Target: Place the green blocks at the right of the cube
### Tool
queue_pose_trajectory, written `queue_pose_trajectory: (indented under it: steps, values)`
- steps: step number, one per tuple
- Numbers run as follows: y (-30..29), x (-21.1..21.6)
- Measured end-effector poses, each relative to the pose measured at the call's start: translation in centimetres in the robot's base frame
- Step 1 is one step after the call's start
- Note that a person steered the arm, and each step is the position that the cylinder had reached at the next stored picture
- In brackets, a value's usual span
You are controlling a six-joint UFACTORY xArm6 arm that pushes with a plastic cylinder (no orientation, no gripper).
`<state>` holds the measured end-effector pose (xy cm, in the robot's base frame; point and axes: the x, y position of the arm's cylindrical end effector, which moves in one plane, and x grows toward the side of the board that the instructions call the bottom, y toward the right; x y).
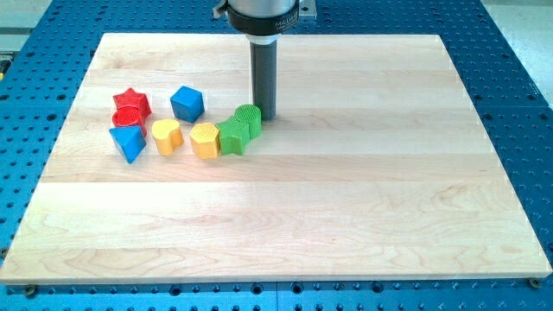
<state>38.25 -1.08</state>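
Note:
My tip (265,117) rests on the board just right of the round green block (249,118), touching or nearly touching it. A green star-like block (232,136) sits against that block's lower left. The blue cube (187,104) stands further to the view's left, with both green blocks to its right and slightly lower. A yellow hexagonal block (205,140) touches the green star-like block's left side.
A yellow heart-like block (166,136), a blue triangular block (128,142), a red star (132,101) and a red round block (127,118) cluster at the view's left. The wooden board (346,190) lies on a blue perforated table.

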Motion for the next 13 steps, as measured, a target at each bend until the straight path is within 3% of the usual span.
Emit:
queue_pose_trajectory:
  steps: [1, 2, 3, 5, 6, 7, 8, 10, 12, 13]
  values:
    - [4.2, 3.9]
    - [1.7, 7.4]
    - [-2.1, 6.4]
    - [-3.6, 4.5]
    - [-1.1, 5.2]
    - [-0.4, 2.1]
    - [-2.5, 1.5]
    - [-0.1, -0.5]
    - [-5.1, -0.4]
    - [1.2, 4.7]
